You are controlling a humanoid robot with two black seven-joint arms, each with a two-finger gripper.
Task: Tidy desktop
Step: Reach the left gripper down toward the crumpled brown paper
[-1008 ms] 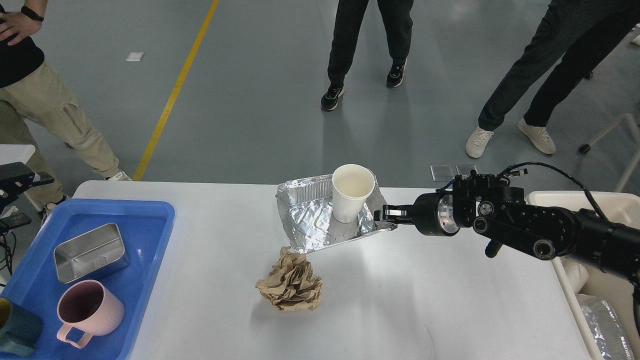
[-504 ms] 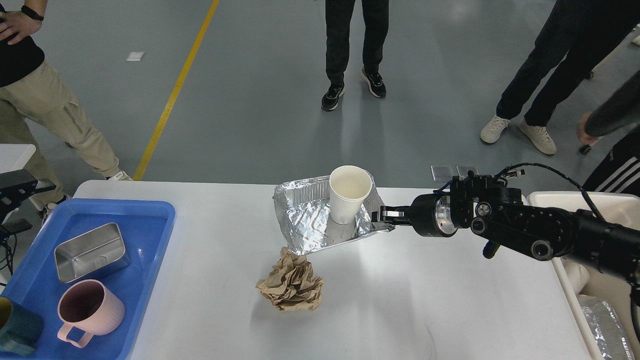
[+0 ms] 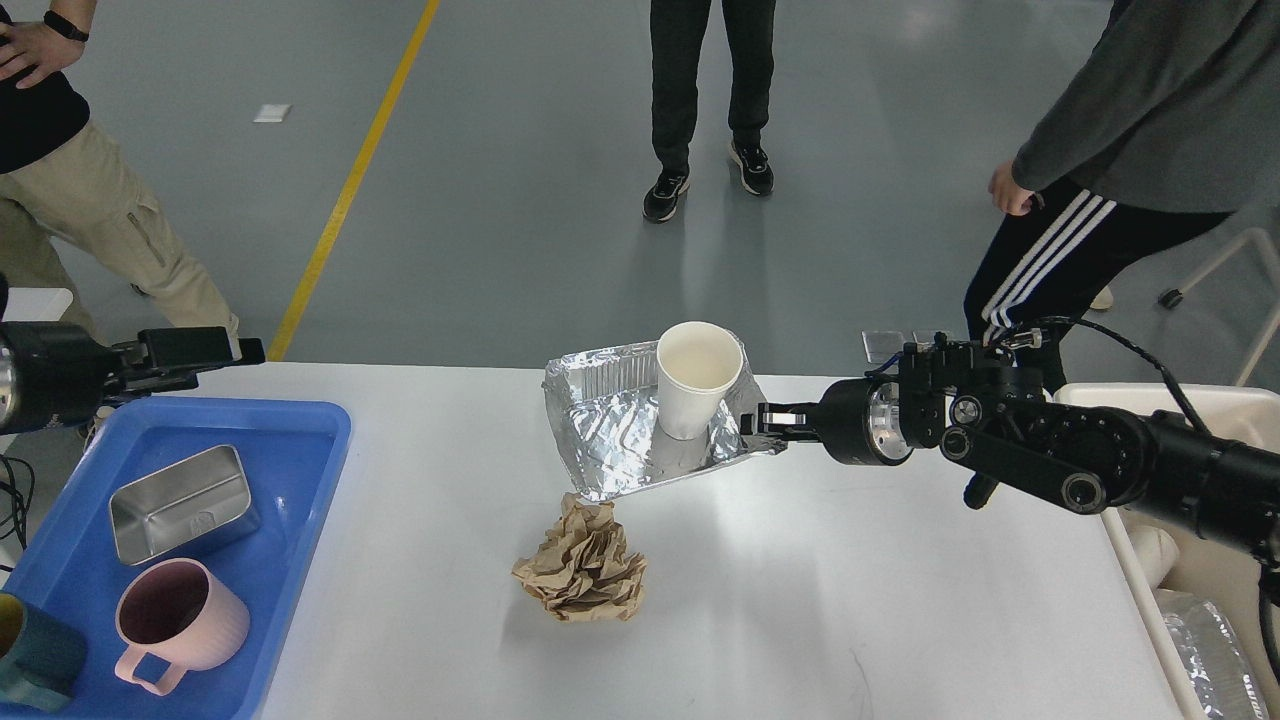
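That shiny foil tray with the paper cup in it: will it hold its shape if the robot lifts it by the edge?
Probably not well. The foil tray looks thin and crinkled, so it may bend where the right gripper pinches its rim. The tall paper cup standing inside looks light and could tip.

One white paper cup [image 3: 697, 375] standing in one foil tray [image 3: 625, 435], one crumpled brown paper ball [image 3: 582, 565] just in front of that tray, two mugs [image 3: 170, 620] and one steel tin [image 3: 180, 502] far left of it, three people standing beyond.
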